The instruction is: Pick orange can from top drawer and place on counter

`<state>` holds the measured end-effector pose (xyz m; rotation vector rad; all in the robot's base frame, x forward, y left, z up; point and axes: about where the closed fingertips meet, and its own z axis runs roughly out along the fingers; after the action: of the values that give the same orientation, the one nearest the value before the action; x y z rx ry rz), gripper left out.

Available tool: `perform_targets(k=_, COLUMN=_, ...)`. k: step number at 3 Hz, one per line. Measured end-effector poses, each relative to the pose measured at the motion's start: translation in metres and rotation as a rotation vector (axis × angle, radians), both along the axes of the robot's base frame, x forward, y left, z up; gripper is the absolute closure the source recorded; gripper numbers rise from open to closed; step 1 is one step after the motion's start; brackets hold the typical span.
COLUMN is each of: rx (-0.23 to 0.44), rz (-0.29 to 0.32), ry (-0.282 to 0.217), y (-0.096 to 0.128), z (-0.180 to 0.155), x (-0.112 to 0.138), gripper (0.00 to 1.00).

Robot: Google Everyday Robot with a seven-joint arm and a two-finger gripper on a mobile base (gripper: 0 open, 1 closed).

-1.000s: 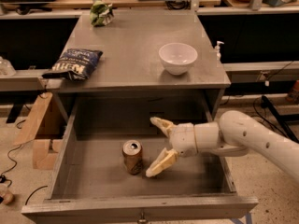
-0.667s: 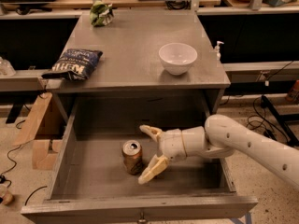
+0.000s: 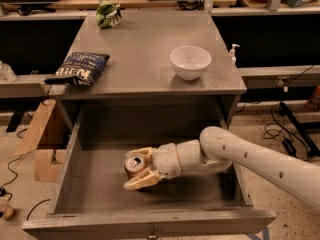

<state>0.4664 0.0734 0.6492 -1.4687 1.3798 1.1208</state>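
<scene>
Inside the top drawer (image 3: pixel 90 186), near its middle, the orange can (image 3: pixel 136 163) stands upright; the gripper (image 3: pixel 130 170) is there too, jaws closing around the can's two sides, not yet gripping it

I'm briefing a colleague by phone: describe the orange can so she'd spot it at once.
Below the grey counter, the top drawer is open. On its floor, left of centre, the gripper is at the orange can. It is the drawer's only object: orange-brown, silver-topped.
</scene>
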Motion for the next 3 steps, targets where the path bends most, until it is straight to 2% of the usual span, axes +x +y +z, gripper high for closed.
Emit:
perform_targets(k=1, rx=0.023, rz=-0.022, ry=0.021, y=0.014, z=0.054, x=0.004, gripper=0.72)
perform_targets(k=2, rx=-0.015, rz=-0.073, ry=0.005, y=0.012, z=0.121, x=0.019, gripper=0.95)
perform_targets(k=3, rx=-0.025, rz=-0.134, ry=-0.014, y=0.01, z=0.209, x=0.047, gripper=1.0)
